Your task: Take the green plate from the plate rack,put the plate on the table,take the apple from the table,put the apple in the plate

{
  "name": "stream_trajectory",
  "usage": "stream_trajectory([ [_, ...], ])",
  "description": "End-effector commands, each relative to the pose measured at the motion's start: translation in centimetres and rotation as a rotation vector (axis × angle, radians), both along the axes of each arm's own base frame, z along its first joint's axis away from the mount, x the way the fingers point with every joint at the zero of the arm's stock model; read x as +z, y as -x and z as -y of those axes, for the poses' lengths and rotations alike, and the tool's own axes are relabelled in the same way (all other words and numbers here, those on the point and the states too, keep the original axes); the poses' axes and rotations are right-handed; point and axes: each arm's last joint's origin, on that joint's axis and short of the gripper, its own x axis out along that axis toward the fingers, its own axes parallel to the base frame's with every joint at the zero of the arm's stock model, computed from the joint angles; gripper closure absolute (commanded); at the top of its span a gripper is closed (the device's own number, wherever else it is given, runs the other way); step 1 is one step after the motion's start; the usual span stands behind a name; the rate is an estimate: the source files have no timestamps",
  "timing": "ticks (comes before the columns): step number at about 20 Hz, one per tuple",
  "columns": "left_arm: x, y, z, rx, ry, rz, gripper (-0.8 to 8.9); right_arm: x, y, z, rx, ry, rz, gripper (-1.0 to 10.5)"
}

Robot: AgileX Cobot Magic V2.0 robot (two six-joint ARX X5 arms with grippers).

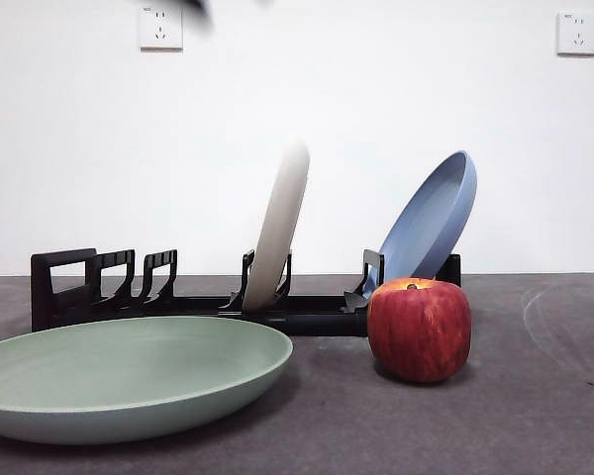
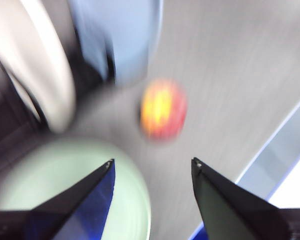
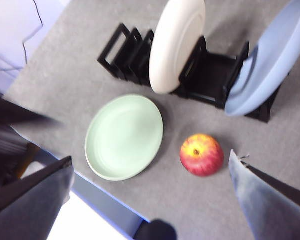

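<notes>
With the green plate (image 1: 129, 374) already flat on the worktop (image 1: 535, 416), the apple (image 1: 419, 329) stands just right of it, untouched, below both open, empty grippers, left gripper (image 2: 152, 167) apparently nearer than right gripper (image 3: 150, 165).

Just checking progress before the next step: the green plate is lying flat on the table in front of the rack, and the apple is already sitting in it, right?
Not quite. The green plate does lie flat on the table in front of the plate rack, but the apple is not in it. It stands on the table beside the plate, apart from it. The right wrist view shows the gap clearly.
</notes>
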Motion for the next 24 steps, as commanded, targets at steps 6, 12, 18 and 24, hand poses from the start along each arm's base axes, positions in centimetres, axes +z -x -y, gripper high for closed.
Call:
stream_trajectory([
  [6,11.1,5.5,-9.9,0.071,0.105,0.194,5.53,-2.0,-2.2,-3.0,0.07,0.155,-0.086,3.5],
  [12,13.2,7.6,-14.5,0.232,0.017,0.246,5.53,-5.1,-4.2,-8.0,0.102,0.398,-0.141,3.5],
  [18,13.3,8.0,-15.3,0.25,0.029,0.264,5.53,-7.9,-5.5,-11.8,0.108,0.497,-0.106,3.5],
  [24,13.3,8.1,-15.5,0.248,0.029,0.269,5.53,-11.9,-6.1,-12.2,0.074,0.492,-0.106,3.5],
])
